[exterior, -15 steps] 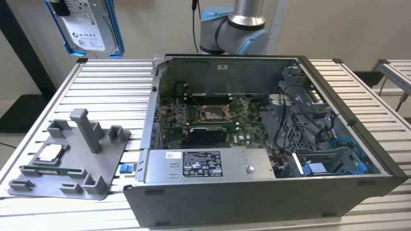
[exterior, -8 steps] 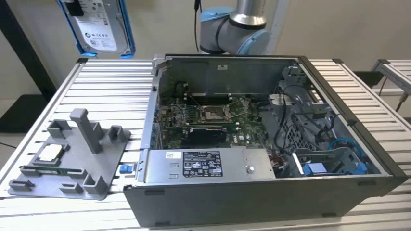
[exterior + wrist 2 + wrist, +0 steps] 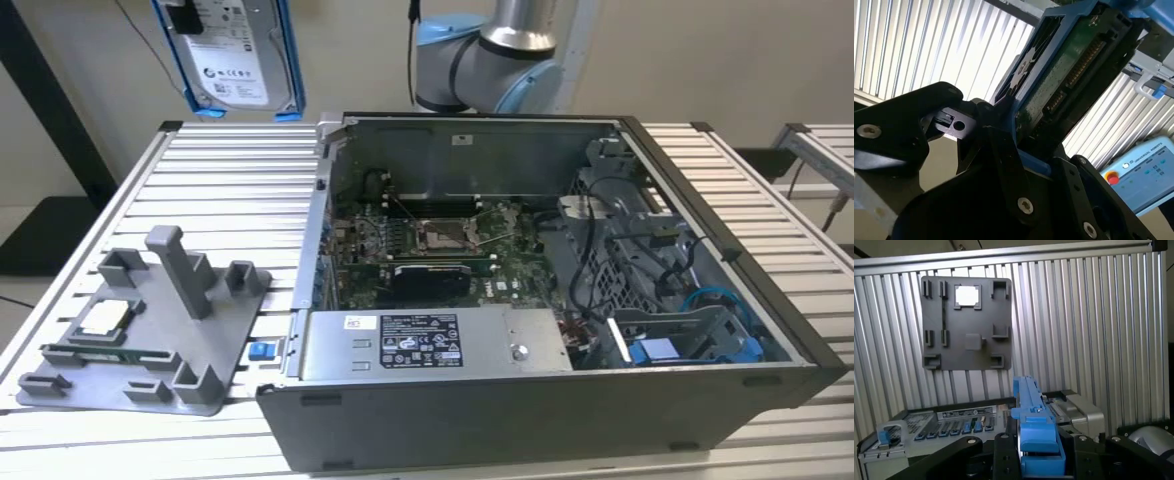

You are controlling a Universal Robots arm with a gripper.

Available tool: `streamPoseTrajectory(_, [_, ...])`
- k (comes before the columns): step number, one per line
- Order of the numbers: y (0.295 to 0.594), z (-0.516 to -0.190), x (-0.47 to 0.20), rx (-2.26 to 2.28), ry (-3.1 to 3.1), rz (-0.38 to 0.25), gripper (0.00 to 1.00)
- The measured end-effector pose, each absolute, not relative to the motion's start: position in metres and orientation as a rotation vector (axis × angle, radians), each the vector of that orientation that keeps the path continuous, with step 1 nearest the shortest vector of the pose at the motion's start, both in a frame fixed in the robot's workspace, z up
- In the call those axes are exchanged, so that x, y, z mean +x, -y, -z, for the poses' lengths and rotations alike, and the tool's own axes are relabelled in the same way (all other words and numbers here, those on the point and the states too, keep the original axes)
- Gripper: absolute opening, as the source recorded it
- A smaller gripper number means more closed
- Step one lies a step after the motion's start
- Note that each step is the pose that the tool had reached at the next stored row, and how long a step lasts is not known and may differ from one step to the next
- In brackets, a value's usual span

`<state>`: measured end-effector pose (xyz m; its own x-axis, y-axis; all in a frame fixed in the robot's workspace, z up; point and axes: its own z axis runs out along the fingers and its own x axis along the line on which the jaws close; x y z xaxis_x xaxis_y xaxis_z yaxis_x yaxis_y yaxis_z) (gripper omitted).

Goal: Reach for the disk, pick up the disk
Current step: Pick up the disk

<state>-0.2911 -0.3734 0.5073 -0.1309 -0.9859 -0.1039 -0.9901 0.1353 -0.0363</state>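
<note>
Black linkage of one gripper (image 3: 1041,450) sits closest in both wrist views, its two fingers (image 3: 1004,150) clamped together on the blue bracket of the single disk (image 3: 1069,60). In the exterior view the disk (image 3: 235,58) hangs upright in the air at the far end of the slatted table (image 3: 200,200), on the exterior view's left, well apart from the one open computer case (image 3: 534,430). One grey tray (image 3: 160,385) lies beside the case, carrying one square chip (image 3: 110,315) and one memory stick (image 3: 107,353). One arm (image 3: 487,55) rises behind the case.
</note>
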Motion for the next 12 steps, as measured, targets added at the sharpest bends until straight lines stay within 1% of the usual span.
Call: streamPoseTrajectory(12, [0.373,-0.507,-0.244,-2.0,-2.288,-0.063,0.0])
